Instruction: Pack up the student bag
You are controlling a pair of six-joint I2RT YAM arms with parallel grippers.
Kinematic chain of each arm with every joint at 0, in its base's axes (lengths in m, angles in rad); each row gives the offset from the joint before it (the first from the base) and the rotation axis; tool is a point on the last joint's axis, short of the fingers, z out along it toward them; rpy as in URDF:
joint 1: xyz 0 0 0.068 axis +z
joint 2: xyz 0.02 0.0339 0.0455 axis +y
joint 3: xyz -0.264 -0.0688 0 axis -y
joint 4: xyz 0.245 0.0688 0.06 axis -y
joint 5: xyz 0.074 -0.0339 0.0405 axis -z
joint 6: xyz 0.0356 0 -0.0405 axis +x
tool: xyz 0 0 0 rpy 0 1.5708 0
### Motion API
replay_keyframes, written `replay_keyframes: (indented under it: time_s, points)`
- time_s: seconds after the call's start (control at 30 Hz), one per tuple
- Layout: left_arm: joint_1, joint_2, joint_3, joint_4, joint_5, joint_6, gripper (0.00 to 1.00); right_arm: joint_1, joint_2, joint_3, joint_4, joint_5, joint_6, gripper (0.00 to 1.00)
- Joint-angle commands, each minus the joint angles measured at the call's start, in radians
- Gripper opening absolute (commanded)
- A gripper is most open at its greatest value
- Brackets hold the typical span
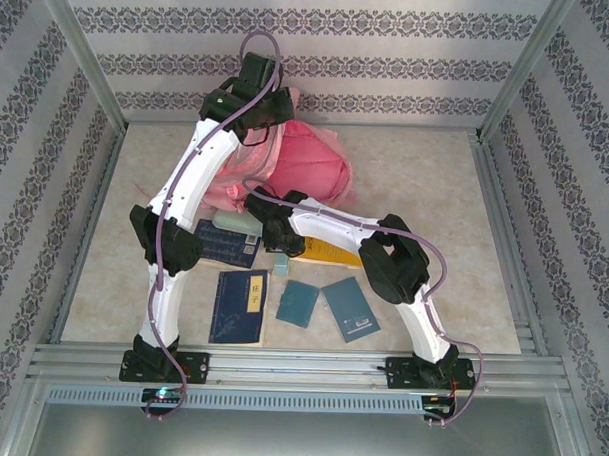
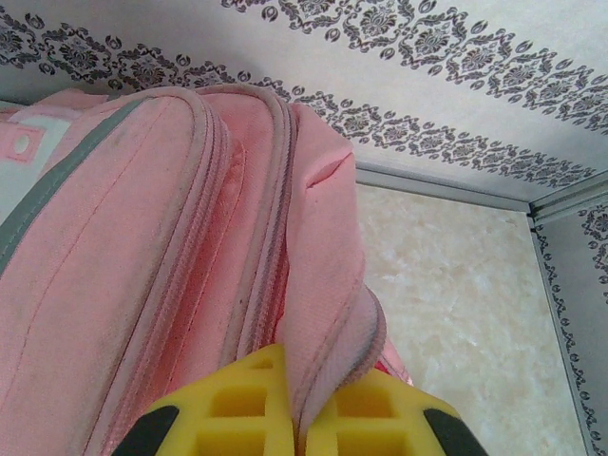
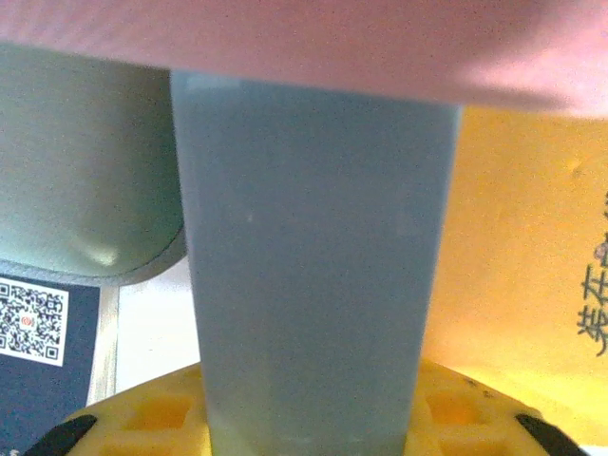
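Books: a dark book (image 1: 239, 306) and two teal notebooks (image 1: 299, 303) lie flat, well to the near side of the bag (image 1: 309, 168). A yellow book (image 1: 329, 252) and a green case (image 1: 235, 224) lie just beside its near edge.
Right gripper: my right gripper (image 3: 309, 404) sits just on the near side of the bag, clenched on a grey-blue slab (image 3: 313, 256). The slab fills the gap between my pads, and its far end reaches the bag's pink edge.
Bag place: it sits slumped on the table (image 1: 435, 213), toward the far wall, beyond everything else.
Bag feel: I judge it soft and limp, light while unpacked and not fragile. The cloth folds and sags wherever I am not holding it, so it will not keep its mouth open by itself.
Where to hold: the stitched lip by the zip seams is the best place, because it is thicker than the panels and grips well.
Bag axis: I read the long axis as running roughly left-near to right-far, with the mouth turned toward the near side. The heap is too crumpled to be sure.
Left gripper: my left gripper (image 2: 299, 413) is at the bag's far-left top, pinched tight on a fold of pink cloth beside the seams and holding that lip up.
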Motion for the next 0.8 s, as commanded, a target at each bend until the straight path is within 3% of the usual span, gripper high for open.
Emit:
replay_keyframes:
  time_s: [0.0,0.1,0.47,0.6,0.77]
  points:
    - [0.025,-0.042,0.005,0.065,-0.007,-0.016,0.0,0.002,-0.083,0.001,-0.032,0.072,-0.042,0.28]
    - [0.031,-0.045,0.005,0.07,-0.003,-0.015,0.0,0.001,-0.136,0.0,-0.044,0.109,-0.074,0.23]
    - [0.036,-0.046,0.006,0.087,0.018,-0.013,0.0,-0.045,-0.366,-0.185,-0.04,0.136,-0.184,0.23]
    - [0.036,-0.047,0.01,0.099,0.027,-0.01,0.0,-0.119,-0.481,-0.335,-0.002,0.075,-0.173,0.23]
    - [0.036,-0.045,0.016,0.114,0.043,-0.012,0.0,-0.201,-0.663,-0.558,0.155,-0.091,-0.194,0.24]
